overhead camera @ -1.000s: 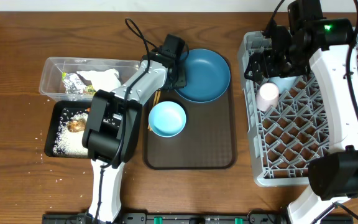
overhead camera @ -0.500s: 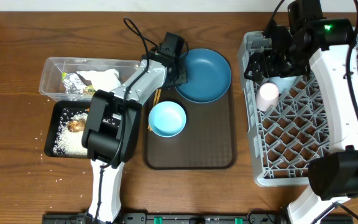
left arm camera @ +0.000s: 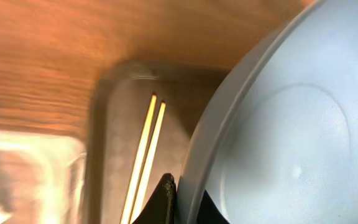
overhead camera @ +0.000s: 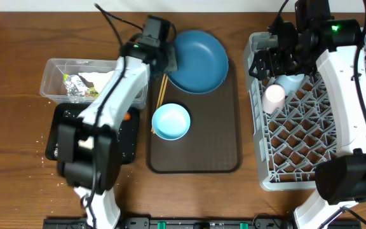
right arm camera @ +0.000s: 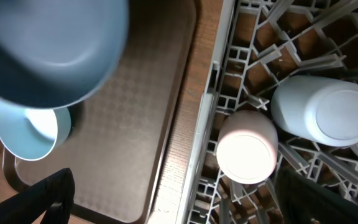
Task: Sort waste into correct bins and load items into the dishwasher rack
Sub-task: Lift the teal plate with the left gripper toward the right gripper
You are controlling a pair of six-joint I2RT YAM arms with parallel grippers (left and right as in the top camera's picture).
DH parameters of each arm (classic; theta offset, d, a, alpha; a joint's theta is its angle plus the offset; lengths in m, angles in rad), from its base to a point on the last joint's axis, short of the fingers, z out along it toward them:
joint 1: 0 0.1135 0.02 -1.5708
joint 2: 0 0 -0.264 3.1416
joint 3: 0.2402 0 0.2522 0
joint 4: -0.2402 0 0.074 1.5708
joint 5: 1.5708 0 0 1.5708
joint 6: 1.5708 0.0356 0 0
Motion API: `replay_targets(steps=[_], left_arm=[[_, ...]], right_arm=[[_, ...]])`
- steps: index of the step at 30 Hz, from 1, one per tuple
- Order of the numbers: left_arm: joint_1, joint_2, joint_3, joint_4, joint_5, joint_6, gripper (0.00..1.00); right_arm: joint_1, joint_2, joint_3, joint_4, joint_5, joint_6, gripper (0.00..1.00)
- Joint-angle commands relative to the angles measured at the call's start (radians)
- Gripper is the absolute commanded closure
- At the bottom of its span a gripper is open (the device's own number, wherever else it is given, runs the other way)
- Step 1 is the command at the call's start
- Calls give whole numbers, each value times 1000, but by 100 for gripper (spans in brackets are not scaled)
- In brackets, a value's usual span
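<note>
Overhead view: left gripper (left arm camera: 182, 206) is pinching the dark-blue plate (overhead camera: 199, 60) by its left rim.

Its jaws are closing tight on that rim, one finger on each face, so the plate is sitting right of the gripper, over the far end of the brown serving tray (overhead camera: 215, 146). The wooden chopsticks (overhead camera: 160, 95) are lying on the tray just below and left of the grip, and the light blue bowl (overhead camera: 171, 121) is resting nearer the front. The right gripper (right arm camera: 185, 200) is hanging wide open and holding nothing over the far-left corner of the dishwasher rack (overhead camera: 323, 146), with the pale pink cup (right arm camera: 247, 146) and the light blue cup (right arm camera: 325, 112) standing in the rack just beneath it.
</note>
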Motion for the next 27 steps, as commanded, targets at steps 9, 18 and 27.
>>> replay_targets(steps=[9, 18, 27], left_arm=[[-9, -131, 4, -137, -5, 42, 94], [-40, -138, 4, -157, 6, 47, 94], [-79, -155, 4, -183, 60, 80, 94]], right_arm=[[6, -6, -3, 74, -195, -13, 6], [33, 14, -3, 134, -245, -13, 9], [42, 61, -3, 144, -243, -13, 23]])
